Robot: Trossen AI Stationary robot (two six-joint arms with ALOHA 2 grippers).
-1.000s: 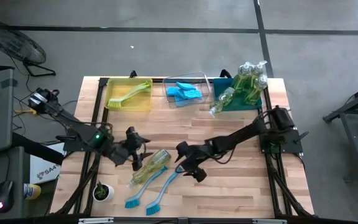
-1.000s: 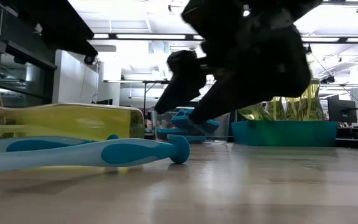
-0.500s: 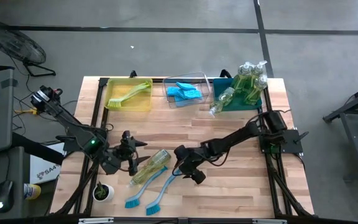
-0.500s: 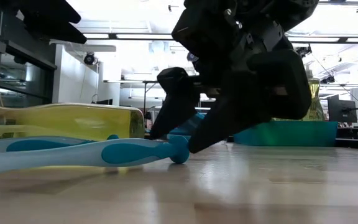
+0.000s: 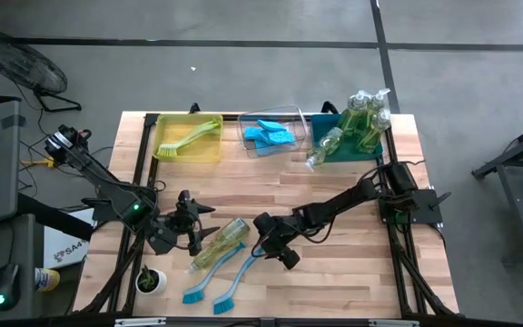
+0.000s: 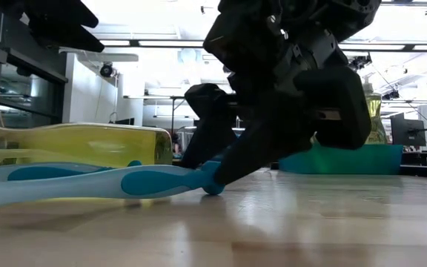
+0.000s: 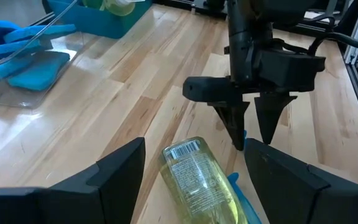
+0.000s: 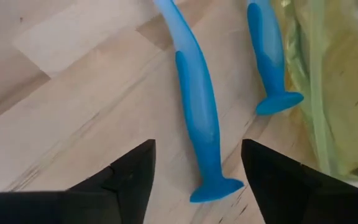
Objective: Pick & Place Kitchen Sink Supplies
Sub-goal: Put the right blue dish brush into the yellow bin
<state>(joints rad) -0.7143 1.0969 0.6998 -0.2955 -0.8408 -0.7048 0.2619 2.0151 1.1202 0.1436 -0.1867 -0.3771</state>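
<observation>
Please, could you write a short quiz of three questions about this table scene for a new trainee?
1. True or false: the yellow bin holds a soap bottle.
2. What lies between the fingers of the right gripper? A: a pump bottle. B: a blue brush handle. C: a potted plant.
3. Fill in: the sponges lie in the ___ bin.
Key: 1 false; 2 B; 3 clear.
</observation>
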